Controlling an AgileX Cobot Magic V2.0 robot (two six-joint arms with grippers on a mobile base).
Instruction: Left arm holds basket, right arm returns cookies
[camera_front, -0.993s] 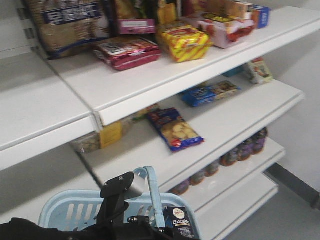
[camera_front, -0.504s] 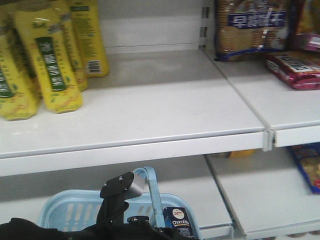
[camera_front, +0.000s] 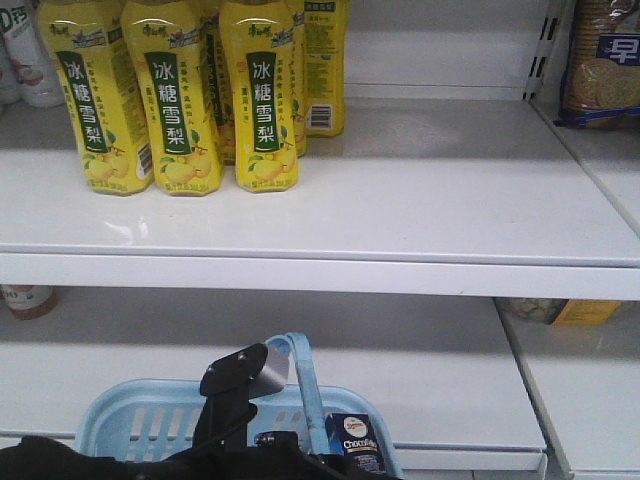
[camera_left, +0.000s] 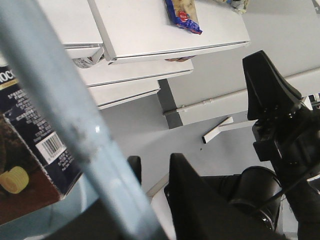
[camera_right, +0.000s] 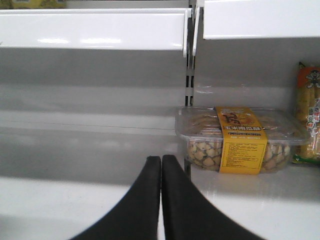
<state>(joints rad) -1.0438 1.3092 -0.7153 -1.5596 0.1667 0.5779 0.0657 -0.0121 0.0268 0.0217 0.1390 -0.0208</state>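
The cookies (camera_front: 355, 446) are seen upright in the right front corner of the basket (camera_front: 140, 420), box front facing the camera. In the left wrist view the barcode side of the box is seen just behind the hoop handle (camera_left: 65, 115). The handle is gripped by the left gripper (camera_front: 243, 388), its fingers (camera_left: 200, 200) closed around it, silver block on top. The basket is held in front of the lower shelf (camera_front: 420, 370), not resting on it.

The right gripper (camera_right: 161, 167) is seen with its fingers pressed together and nothing between them. It is pointed at a shelf bay, where a clear snack tub (camera_right: 240, 140) with a yellow label is set just right of it.

Compared with half a second ago, basket, cookies and left gripper are found at the same spot in the front view, but the shelving behind is shifted to the right. The yellow bottles (camera_front: 180, 100), previously cut off at the left edge, are now shown whole at upper left on the upper shelf (camera_front: 420, 220). The cracker bag (camera_front: 605, 65) is now pushed to the right edge, and the red packs are no longer in view.
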